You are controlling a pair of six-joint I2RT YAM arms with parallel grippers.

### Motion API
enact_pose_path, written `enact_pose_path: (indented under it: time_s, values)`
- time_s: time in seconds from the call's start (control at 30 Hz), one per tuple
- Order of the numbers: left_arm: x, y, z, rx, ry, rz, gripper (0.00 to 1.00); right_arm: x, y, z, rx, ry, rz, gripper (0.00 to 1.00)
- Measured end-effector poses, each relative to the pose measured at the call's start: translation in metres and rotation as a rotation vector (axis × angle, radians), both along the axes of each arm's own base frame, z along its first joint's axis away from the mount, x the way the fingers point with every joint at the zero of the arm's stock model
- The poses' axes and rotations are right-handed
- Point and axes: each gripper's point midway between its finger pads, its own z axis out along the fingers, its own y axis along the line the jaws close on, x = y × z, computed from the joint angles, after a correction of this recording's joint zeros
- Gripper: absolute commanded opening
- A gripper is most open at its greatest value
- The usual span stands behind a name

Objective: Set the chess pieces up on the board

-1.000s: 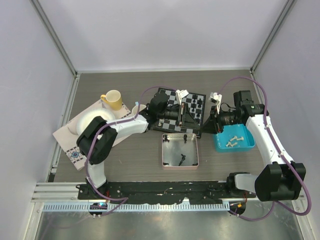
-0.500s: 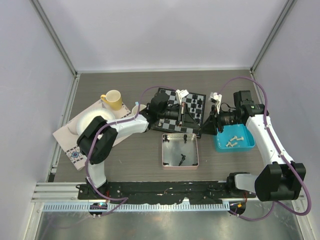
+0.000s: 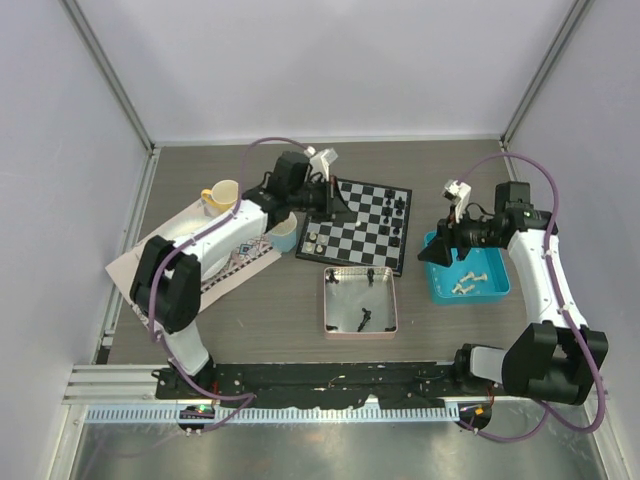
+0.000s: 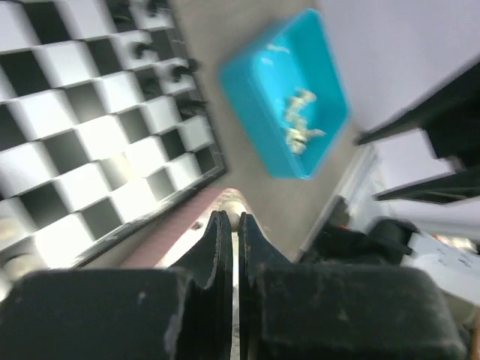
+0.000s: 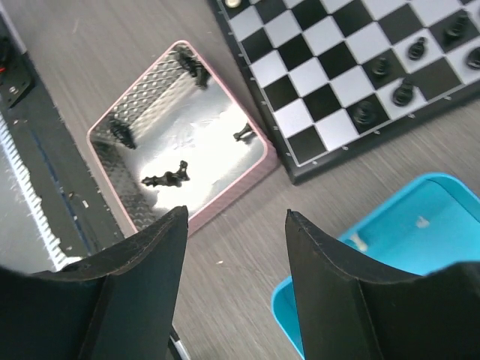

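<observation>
The chessboard (image 3: pixel 355 228) lies mid-table, with black chessmen (image 3: pixel 399 208) along its right side and off-white ones (image 3: pixel 312 241) at its near-left corner. My left gripper (image 3: pixel 333 203) hangs over the board's far-left part. In the left wrist view (image 4: pixel 231 221) it is shut on a small off-white chess piece (image 4: pixel 233 203). My right gripper (image 3: pixel 437 250) is open and empty (image 5: pixel 236 225), over the table between the pink tray (image 5: pixel 225 191) and the blue tray (image 5: pixel 420 247). Black pieces (image 5: pixel 166 178) lie in the pink tray. Off-white pieces (image 3: pixel 466 281) lie in the blue tray.
A yellow cup (image 3: pixel 225 198), a white bowl (image 3: pixel 178 245) and a small blue cup (image 3: pixel 284 236) stand on a patterned mat (image 3: pixel 150 305) to the left of the board. The pink tray (image 3: pixel 360 326) sits just in front of the board, and the blue tray (image 3: pixel 495 290) sits to its right.
My left arm has swung from over the board's near side to its far-left corner. My right gripper has drawn back rightward from the board's edge toward the blue tray.
</observation>
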Motion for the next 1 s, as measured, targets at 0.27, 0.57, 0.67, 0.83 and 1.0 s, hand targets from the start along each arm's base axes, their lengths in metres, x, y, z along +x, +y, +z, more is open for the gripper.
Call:
enact_pose_path:
  time_s: [0.27, 0.57, 0.67, 0.83, 1.0]
  values:
    - [0.047, 0.051, -0.017, 0.381, -0.151, 0.132, 0.00, 0.025, -0.029, -0.004, -0.036, -0.042, -0.131, 0.60]
    - [0.082, 0.071, -0.088, 0.682, -0.146, 0.112, 0.00, 0.034, -0.047, -0.024, -0.023, -0.016, -0.212, 0.60]
    - [0.084, 0.076, -0.105, 0.738, -0.131, 0.098, 0.00, 0.036, -0.051, -0.025, -0.019, -0.021, -0.225, 0.60]
    - [0.085, 0.081, -0.117, 0.780, -0.124, 0.084, 0.01, 0.037, -0.052, -0.024, -0.010, -0.029, -0.229, 0.60]
    - [0.087, 0.080, -0.117, 0.784, -0.129, 0.083, 0.01, 0.037, -0.051, -0.023, -0.002, -0.032, -0.225, 0.61]
